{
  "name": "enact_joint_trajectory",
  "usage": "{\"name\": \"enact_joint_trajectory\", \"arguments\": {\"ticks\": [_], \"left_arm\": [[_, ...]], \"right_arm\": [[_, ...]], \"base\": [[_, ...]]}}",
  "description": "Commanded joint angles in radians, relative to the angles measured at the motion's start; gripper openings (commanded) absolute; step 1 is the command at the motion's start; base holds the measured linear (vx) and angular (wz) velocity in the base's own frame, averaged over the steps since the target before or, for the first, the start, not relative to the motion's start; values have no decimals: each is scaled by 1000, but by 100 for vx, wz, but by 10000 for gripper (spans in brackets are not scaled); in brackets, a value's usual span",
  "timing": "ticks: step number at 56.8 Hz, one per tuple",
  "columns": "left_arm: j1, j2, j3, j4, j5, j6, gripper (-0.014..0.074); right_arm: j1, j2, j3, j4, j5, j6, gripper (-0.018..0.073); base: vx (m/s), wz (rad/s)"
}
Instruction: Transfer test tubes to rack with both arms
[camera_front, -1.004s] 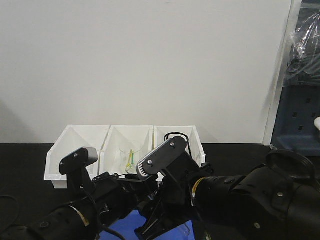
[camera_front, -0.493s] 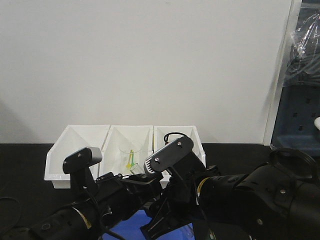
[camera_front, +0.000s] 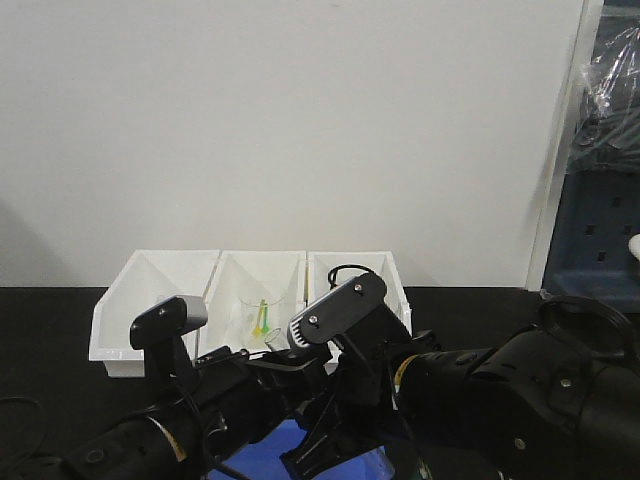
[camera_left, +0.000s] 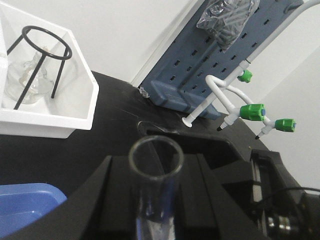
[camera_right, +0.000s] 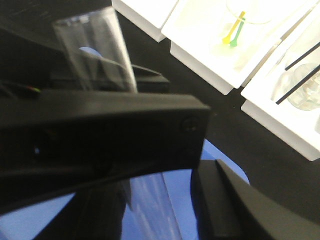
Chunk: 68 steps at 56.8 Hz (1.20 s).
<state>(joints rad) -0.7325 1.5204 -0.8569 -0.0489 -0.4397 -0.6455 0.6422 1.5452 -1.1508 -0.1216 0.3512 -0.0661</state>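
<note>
my left claw (camera_left: 156, 222) is closed on the middle of a test tube (camera_left: 154, 172), open mouth facing back up from the table (camera_left: 112, 132) so, i judge, its round end can lead into the rack, which no view shows; whether my right claw (camera_right: 162, 207) grips i cannot tell.

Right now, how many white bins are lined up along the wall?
3, side by side: the left bin, the middle bin, and the right bin, partly behind the right arm.
</note>
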Motion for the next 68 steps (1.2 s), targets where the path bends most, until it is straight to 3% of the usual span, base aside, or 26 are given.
{"name": "enact_joint_trajectory", "arguments": {"ticks": [1, 19, 41, 56, 68], "left_arm": [[-5, -42, -36, 3, -99, -12, -6], [-5, -42, -36, 3, -108, -12, -6], [-4, -42, -36, 3, -123, -8, -3], [-4, -42, -36, 3, -123, -8, 57], [-4, -42, -36, 3, -123, -7, 216]], "right_arm": [[-6, -43, -30, -8, -68, -9, 340], [-6, -43, -30, -8, -66, -9, 223], [-6, -43, -30, -8, -78, -9, -15], [-6, -43, -30, -5, -88, -9, -13], [-6, -43, -30, -5, -99, -9, -11]], "base": [[0, 0], [0, 0], [0, 0], [0, 0], [0, 0]]}}
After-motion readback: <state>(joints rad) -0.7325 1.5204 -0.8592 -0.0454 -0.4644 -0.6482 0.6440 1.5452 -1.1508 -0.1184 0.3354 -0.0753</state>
